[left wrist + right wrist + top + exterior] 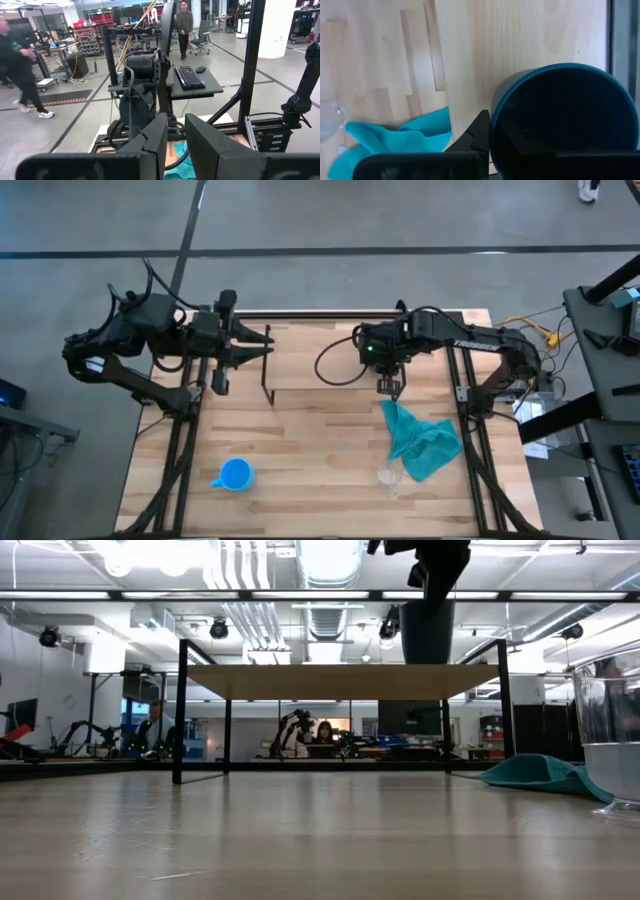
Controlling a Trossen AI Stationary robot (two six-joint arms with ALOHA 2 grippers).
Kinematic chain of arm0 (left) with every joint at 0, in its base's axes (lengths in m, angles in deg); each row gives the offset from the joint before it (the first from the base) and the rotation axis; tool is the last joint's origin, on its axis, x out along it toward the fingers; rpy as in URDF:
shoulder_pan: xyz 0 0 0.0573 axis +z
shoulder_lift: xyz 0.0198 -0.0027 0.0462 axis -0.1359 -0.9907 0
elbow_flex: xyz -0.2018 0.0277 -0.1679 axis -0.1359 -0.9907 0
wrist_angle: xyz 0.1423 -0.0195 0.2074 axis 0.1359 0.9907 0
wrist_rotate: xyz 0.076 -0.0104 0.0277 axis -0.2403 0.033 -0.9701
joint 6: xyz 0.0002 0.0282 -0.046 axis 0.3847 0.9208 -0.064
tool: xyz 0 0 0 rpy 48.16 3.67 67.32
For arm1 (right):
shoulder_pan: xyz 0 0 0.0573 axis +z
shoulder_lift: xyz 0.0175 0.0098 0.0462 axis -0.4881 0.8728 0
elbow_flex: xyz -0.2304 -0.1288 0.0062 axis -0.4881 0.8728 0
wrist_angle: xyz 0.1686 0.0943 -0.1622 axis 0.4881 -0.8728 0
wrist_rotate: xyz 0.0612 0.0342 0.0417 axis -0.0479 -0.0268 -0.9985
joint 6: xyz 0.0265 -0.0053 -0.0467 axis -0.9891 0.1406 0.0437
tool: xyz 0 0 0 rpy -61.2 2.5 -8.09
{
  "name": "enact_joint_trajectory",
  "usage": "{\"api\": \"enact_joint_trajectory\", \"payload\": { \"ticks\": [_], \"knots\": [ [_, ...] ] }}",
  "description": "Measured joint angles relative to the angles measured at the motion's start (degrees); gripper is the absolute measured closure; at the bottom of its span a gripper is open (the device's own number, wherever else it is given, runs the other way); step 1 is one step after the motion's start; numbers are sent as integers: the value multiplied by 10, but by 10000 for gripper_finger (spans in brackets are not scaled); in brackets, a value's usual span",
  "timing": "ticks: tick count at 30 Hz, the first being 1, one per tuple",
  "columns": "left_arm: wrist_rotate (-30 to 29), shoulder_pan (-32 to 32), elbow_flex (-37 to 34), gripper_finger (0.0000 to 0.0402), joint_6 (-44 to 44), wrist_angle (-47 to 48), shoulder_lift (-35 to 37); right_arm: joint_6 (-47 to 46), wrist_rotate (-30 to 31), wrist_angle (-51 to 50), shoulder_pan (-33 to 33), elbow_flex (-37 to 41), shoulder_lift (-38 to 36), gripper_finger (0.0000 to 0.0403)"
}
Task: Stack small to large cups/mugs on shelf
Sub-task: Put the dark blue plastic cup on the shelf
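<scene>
High view: left gripper (262,340) parked at the table's back left edge, fingers nearly together, empty. Right gripper (392,387) hangs over the low rack with light wooden board and thin black legs (330,350), just behind the crumpled teal cloth (420,440). Bright light-blue mug with handle (234,475) sits front left; tiny clear glass cup (389,477) front, touching the cloth's edge.

Low view: dark navy-blue cup (427,630) held just above the shelf board (340,681); can't tell if it touches. Glass cup (612,735) at the right edge, cloth (540,772) beside it.

Left wrist: fingers (155,140) close together, nothing between.

Right wrist: fingers (477,135) clamped on the navy cup's rim (560,115), one inside, one outside.
</scene>
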Motion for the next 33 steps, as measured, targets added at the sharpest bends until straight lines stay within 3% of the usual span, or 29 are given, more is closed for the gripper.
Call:
{"api": "enact_joint_trajectory", "payload": {
  "ticks": [3,10,18,25,33],
  "knots": [
    [0,0,0,346,0,0,0,15,-31,-3,-1,-18,2,384],
    [0,0,0,346,-1,0,0,16,-28,-2,-2,-43,1,381],
    [0,0,0,346,-2,0,0,32,-26,-7,-5,-21,1,381],
    [0,0,0,346,-1,0,0,52,21,25,-5,-19,1,380],
    [0,0,0,346,-1,0,0,45,21,41,-6,-23,0,380]
  ]
}}
